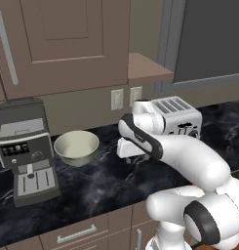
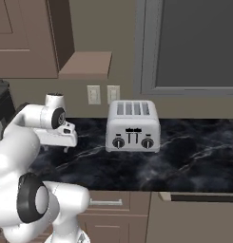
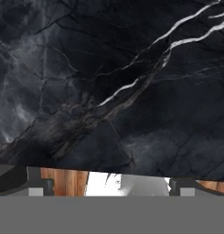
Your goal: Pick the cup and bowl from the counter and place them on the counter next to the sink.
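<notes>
Hovering gripper [image 1: 132,157] jaws apart, empty, above counter [image 1: 101,183] | bowl [image 1: 76,147] left of toaster [image 1: 177,118], beside coffee machine [image 1: 24,149] | risk: wide rim slipping from pinch, or nudging machine

Kitchen backdrop, beige wall.
Brown cabinets [image 1: 67,44] above; two outlets [image 2: 103,94]; dark window [image 2: 196,42]; drawers [image 1: 77,234] below.

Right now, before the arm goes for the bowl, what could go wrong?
1. The bowl sits close beside the coffee machine; a wide approach might knock the machine.
2. The toaster stands just behind the arm; a swing could clip it.
3. The jaws face bare counter, so the bowl is unsighted.
</notes>
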Controlling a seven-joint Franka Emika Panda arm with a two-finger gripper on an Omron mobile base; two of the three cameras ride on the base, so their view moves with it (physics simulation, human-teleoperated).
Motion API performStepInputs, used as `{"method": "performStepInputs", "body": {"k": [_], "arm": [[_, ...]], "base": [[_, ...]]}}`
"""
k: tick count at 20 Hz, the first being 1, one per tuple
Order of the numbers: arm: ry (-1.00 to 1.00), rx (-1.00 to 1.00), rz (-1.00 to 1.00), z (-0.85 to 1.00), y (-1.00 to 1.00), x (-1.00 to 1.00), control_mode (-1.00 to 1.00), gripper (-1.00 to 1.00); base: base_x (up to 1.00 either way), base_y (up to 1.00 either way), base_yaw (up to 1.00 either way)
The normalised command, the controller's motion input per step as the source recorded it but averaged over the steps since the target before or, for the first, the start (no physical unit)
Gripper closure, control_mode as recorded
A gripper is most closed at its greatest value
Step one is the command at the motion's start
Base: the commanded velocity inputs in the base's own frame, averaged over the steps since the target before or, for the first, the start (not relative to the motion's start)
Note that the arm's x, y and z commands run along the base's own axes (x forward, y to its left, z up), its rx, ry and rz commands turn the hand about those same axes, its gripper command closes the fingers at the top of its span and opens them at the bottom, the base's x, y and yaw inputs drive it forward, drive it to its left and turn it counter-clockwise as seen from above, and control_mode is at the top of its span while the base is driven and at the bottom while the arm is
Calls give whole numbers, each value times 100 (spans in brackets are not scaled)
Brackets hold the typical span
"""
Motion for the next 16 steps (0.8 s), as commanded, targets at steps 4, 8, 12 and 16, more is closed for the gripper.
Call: {"method": "performStepInputs", "body": {"k": [4, 8, 12, 16], "arm": [[-20, 11, 0, 0, 4, 21, -100, -100], [-2, 6, -1, 19, 1, 37, -100, -100], [0, 0, -6, 16, 11, 26, -100, -100], [-1, 5, -12, 0, 31, 33, -100, -100]], "base": [[0, 0, 0], [0, 0, 0], [0, 0, 0], [0, 0, 0]]}}
